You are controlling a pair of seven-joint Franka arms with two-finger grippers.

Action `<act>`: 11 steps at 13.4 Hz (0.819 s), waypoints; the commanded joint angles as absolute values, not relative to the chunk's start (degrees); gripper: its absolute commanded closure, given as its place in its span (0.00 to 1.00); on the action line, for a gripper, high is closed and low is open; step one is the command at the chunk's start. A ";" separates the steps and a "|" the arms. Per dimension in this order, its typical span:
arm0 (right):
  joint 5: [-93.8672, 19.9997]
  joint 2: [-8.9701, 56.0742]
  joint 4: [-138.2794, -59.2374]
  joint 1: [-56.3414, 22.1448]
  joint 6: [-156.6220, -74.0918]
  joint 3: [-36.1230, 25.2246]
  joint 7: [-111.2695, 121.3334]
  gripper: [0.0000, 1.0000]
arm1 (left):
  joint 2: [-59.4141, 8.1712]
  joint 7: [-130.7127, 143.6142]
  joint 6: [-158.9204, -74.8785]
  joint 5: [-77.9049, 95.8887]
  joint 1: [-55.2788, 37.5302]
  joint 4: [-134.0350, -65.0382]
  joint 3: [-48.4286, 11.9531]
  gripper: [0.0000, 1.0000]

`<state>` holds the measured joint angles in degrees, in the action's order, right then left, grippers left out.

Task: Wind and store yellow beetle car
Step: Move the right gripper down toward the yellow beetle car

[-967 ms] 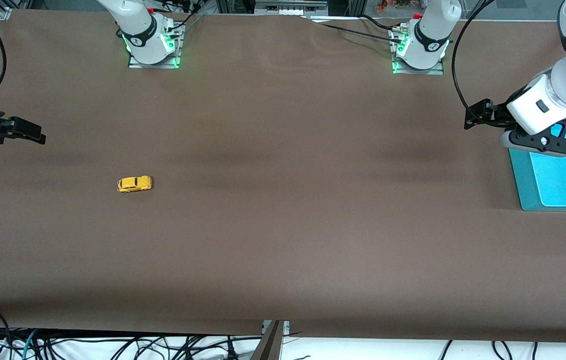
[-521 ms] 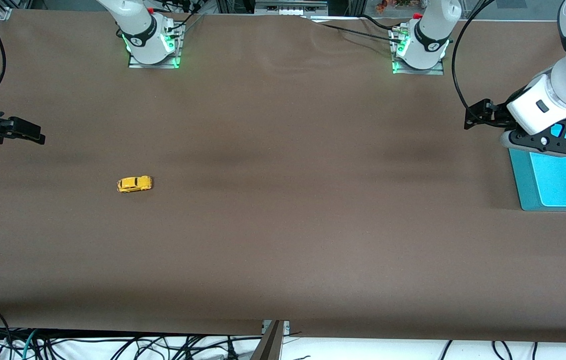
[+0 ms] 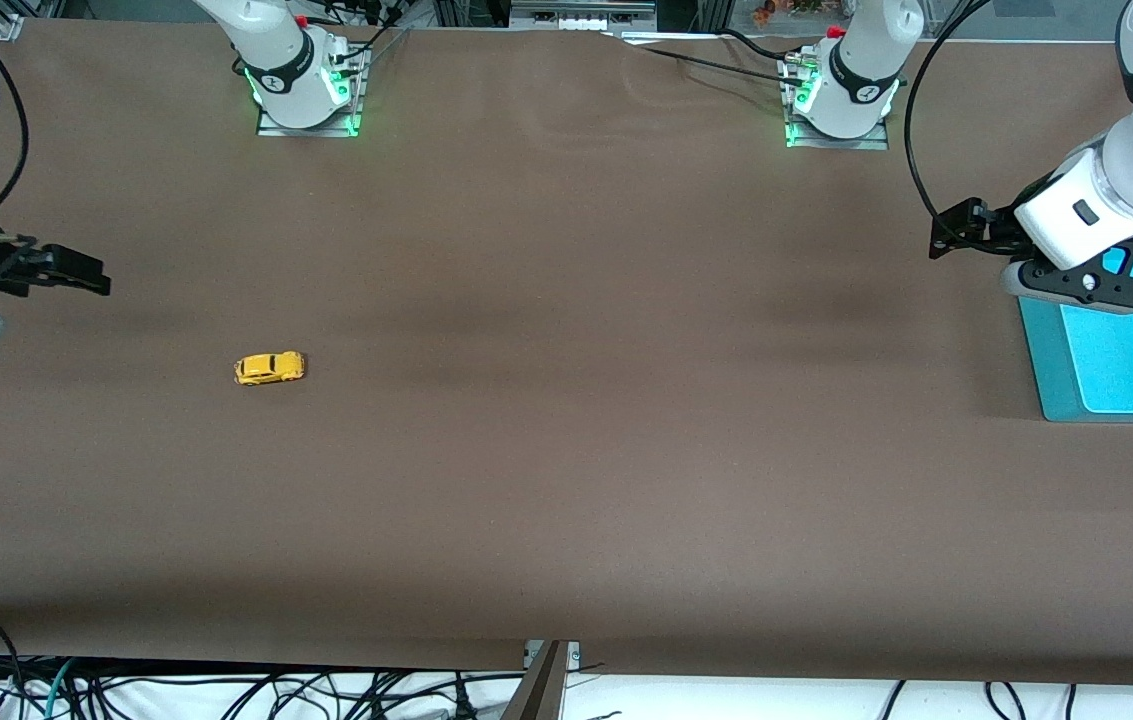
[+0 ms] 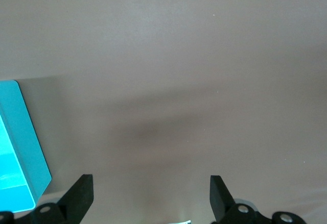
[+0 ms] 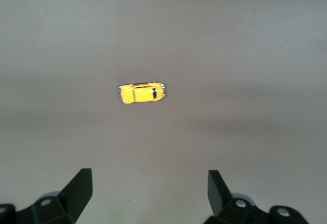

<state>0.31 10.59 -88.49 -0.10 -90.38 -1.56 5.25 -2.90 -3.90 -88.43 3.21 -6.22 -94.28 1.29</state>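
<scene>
- Right end effector point(image 3: 76, 272), released and empty, has edged out over the surface point(image 3: 566, 450) toward the car point(image 3: 269, 368); grasping looks next.
- Left end effector point(image 4: 150, 196), released, waits beside the bin point(image 3: 1111, 365).

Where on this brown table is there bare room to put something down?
Nearly everywhere. The long stretch of table between the yellow beetle car and the blue bin is bare, as is the strip nearer the front camera. It is tighter at the ends: the right tool hangs open near the car, the left tool open beside the bin.
</scene>
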 commanded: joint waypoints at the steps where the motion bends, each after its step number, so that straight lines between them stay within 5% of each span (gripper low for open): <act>1: 0.09 11.95 -88.07 -4.55 -89.91 -1.58 5.02 0.00 | -3.43 -3.87 -87.28 4.31 -6.06 -93.08 1.32 0.00; 7: -1.41 16.25 -88.07 -9.05 -89.83 -1.49 6.85 0.00 | -3.43 -3.87 -87.28 4.31 -6.06 -93.08 1.32 0.00; 11: -0.88 21.17 -88.24 -8.97 -90.96 -1.58 29.57 0.00 | -3.43 -3.87 -87.36 4.31 -6.06 -93.08 1.32 0.00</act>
